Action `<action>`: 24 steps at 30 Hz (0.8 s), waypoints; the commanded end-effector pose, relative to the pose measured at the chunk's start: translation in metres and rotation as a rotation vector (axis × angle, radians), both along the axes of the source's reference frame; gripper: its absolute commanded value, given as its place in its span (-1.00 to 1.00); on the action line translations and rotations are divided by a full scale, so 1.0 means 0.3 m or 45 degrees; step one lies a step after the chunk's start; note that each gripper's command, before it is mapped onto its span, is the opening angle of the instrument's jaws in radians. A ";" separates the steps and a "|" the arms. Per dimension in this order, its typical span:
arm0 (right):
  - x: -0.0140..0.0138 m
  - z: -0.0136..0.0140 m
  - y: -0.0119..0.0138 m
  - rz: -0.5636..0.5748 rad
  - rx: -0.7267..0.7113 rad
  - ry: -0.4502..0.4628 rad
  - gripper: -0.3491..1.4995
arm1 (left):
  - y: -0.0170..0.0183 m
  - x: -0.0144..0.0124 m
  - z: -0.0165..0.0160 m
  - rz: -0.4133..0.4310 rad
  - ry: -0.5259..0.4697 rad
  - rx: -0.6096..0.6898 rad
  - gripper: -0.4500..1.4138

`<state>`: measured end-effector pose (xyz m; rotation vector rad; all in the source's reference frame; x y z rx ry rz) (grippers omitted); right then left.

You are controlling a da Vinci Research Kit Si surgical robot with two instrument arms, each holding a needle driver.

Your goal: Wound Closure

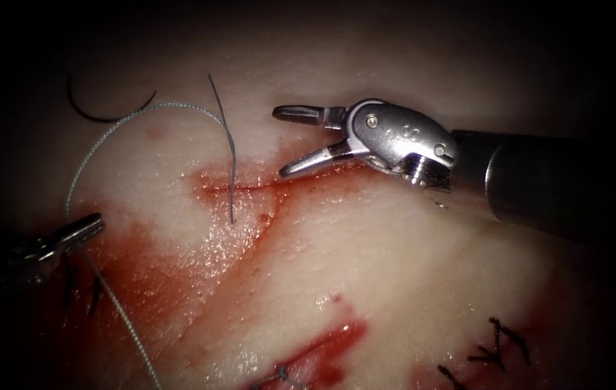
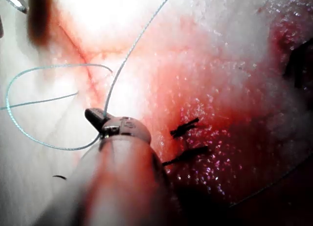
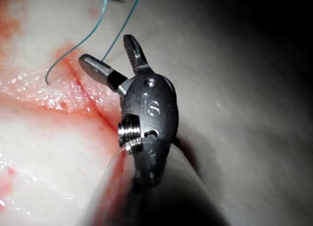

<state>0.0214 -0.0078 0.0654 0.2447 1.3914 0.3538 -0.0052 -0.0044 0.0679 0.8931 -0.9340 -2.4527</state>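
Endoscope view: my left end effector is clamped on the thread, left of the cut. My right end effector gapes, holding nothing, just above the cut. The needle lies free on the tissue, upper left.
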 end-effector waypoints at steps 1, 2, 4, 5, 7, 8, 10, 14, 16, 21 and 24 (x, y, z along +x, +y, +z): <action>0.0019 0.0075 0.0022 0.014 -0.028 -0.015 -1.00 | 0.002 -0.0020 0.002 0.000 -0.001 -0.003 -1.00; 0.0026 0.0103 0.0018 0.024 -0.040 -0.024 -1.00 | 0.003 -0.0022 0.002 -0.001 -0.001 -0.002 -1.00; 0.0053 0.0178 -0.0001 0.049 -0.074 -0.045 -1.00 | 0.003 -0.0029 0.002 0.004 -0.003 -0.001 -1.00; 0.0066 0.0212 -0.0010 0.060 -0.075 -0.051 -1.00 | 0.003 -0.0032 0.002 0.013 -0.009 0.001 -1.00; 0.0099 0.0285 -0.0032 0.064 -0.048 -0.029 -1.00 | 0.003 -0.0042 0.002 0.050 -0.017 0.007 -1.00; 0.0113 0.0312 -0.0041 0.065 -0.039 -0.015 -1.00 | 0.003 -0.0047 0.002 0.055 -0.034 0.027 -1.00; 0.0138 0.0346 -0.0054 0.058 -0.017 0.013 -1.00 | 0.003 -0.0061 0.003 0.058 -0.071 0.075 -1.00; 0.0198 0.0355 -0.0067 0.073 -0.011 0.056 -1.00 | 0.004 -0.0091 0.004 0.043 -0.104 0.133 -1.00; 0.0233 0.0353 -0.0075 0.065 -0.011 0.064 -1.00 | 0.004 -0.0105 0.005 0.039 -0.118 0.152 -1.00; 0.0321 0.0360 -0.0096 0.048 -0.018 0.083 -1.00 | 0.004 -0.0126 0.007 0.020 -0.137 0.198 -1.00; 0.0343 0.0365 -0.0103 0.038 -0.021 0.092 -1.00 | 0.005 -0.0127 0.009 0.007 -0.148 0.227 -1.00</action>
